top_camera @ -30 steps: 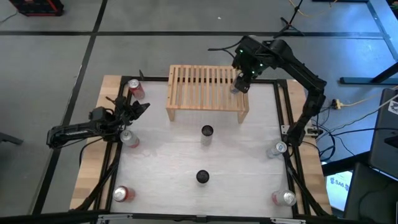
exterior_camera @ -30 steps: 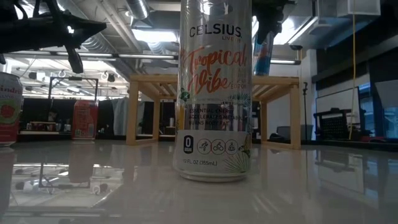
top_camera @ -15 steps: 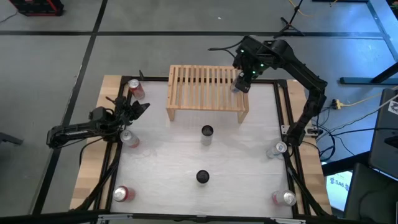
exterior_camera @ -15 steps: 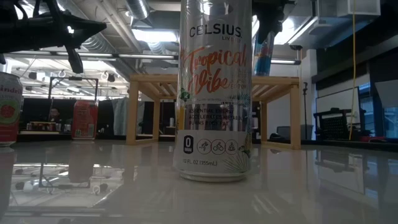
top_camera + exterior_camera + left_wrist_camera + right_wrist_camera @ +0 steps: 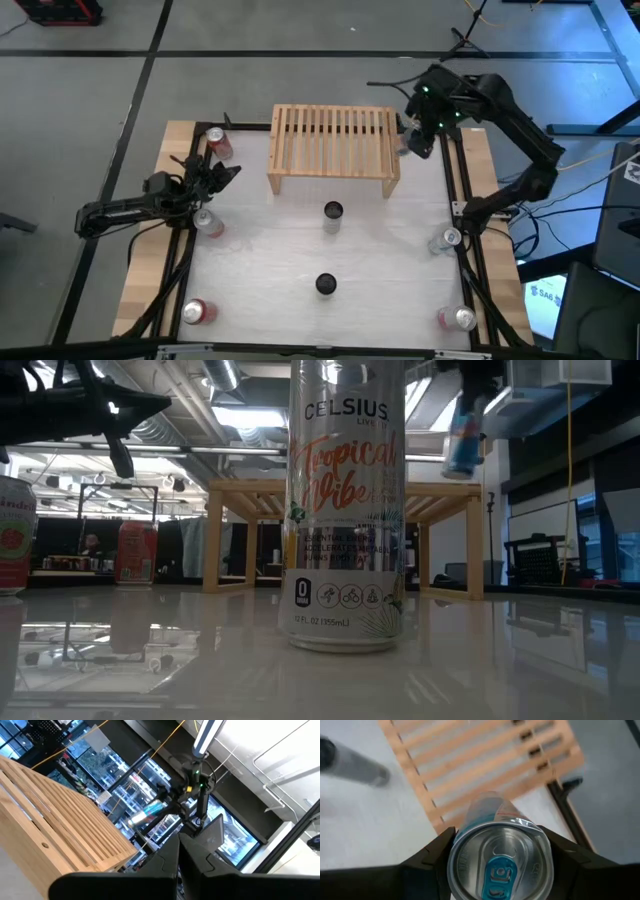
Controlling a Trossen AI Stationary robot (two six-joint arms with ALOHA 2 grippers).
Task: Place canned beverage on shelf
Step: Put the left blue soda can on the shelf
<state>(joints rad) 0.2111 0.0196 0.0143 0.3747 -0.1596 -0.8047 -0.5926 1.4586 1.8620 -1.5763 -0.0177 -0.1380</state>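
The shelf (image 5: 333, 148) is a low light-wood slatted rack at the table's far middle; it also shows in the low view (image 5: 345, 495). My right gripper (image 5: 412, 138) is shut on a blue-and-silver can (image 5: 463, 445) in the air just past the shelf's right end. The right wrist view looks down on the can's lid (image 5: 497, 867). My left gripper (image 5: 228, 172) waits shut and empty at the table's left side, between two red cans. My right gripper pinches the can's upper side wall (image 5: 455, 851) between its two fingers (image 5: 427, 862), one on each side. The fingers come from above, pointing down. The can hangs below them, lifted clear of shelf and table, slightly tilted.
A tall Celsius can (image 5: 332, 213) and a dark can (image 5: 326, 284) stand mid-table. Red cans stand at the left (image 5: 215, 143), (image 5: 207, 222), (image 5: 194, 312). Silver cans stand at the right (image 5: 445, 240), (image 5: 457, 318). Black rails run along both table sides.
My right gripper has carried the can from above the shelf's right end toward the table's right edge. The can now hangs beyond the shelf's right end, still clear of everything.
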